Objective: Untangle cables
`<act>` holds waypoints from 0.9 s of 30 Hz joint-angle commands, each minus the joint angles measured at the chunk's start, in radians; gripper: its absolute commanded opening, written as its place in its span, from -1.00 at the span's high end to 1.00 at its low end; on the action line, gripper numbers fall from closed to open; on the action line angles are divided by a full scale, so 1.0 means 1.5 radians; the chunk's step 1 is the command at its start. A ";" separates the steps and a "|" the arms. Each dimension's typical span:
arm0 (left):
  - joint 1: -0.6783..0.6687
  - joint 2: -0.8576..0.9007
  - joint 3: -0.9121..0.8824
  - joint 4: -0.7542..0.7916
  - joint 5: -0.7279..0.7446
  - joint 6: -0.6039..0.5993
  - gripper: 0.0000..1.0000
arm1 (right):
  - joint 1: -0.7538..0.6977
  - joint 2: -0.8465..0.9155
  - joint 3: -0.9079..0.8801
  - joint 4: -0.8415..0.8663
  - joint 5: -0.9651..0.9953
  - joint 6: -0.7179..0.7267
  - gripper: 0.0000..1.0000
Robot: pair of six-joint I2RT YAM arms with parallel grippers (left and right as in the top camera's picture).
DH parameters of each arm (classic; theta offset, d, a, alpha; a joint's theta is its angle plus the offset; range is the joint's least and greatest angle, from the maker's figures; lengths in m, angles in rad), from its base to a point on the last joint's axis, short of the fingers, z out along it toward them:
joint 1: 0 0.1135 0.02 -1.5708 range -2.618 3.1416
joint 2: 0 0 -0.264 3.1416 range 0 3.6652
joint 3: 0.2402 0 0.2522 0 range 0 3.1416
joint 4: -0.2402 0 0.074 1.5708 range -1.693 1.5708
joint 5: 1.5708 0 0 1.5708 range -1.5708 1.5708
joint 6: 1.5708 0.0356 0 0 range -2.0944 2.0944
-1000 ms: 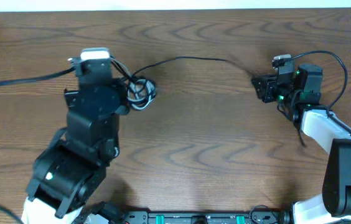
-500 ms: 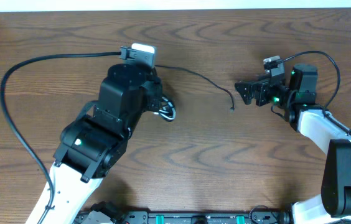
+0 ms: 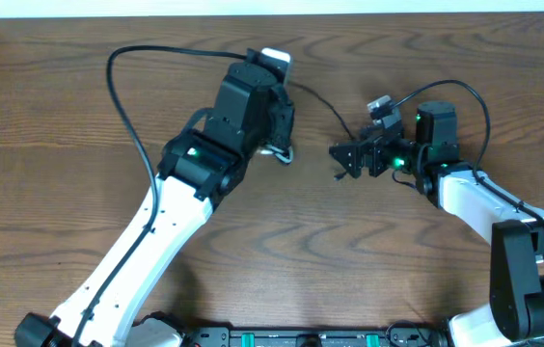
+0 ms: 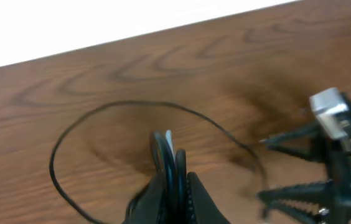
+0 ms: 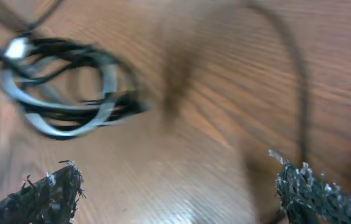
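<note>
The cables form a small black and white bundle (image 3: 282, 152) at mid-table, and my left gripper (image 3: 279, 143) is shut on it. In the left wrist view the bundle (image 4: 166, 149) stands upright, pinched between the fingers of the left gripper (image 4: 174, 182). One thin black strand (image 3: 325, 106) trails right from the bundle and loops on the wood (image 4: 101, 109). My right gripper (image 3: 341, 162) is open just right of the bundle, with nothing between its fingers. In the right wrist view the bundle (image 5: 70, 93) lies ahead of the spread right gripper (image 5: 178, 186), and the black strand (image 5: 300, 93) runs by the right finger.
The left arm's thick black wire (image 3: 127, 106) arcs over the table's left half. The white far edge (image 3: 272, 8) borders the brown wooden table (image 3: 426, 270). The right arm's own wire (image 3: 465, 92) loops above its wrist.
My left arm has swung right, carrying the bundle from the table's left to its middle. My right gripper has opened, let go of the black strand's end and moved left toward the bundle.
</note>
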 commanded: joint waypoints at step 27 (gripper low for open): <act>0.003 0.017 0.013 -0.026 0.392 0.250 0.85 | 0.087 0.003 -0.001 0.195 -0.389 -0.166 0.17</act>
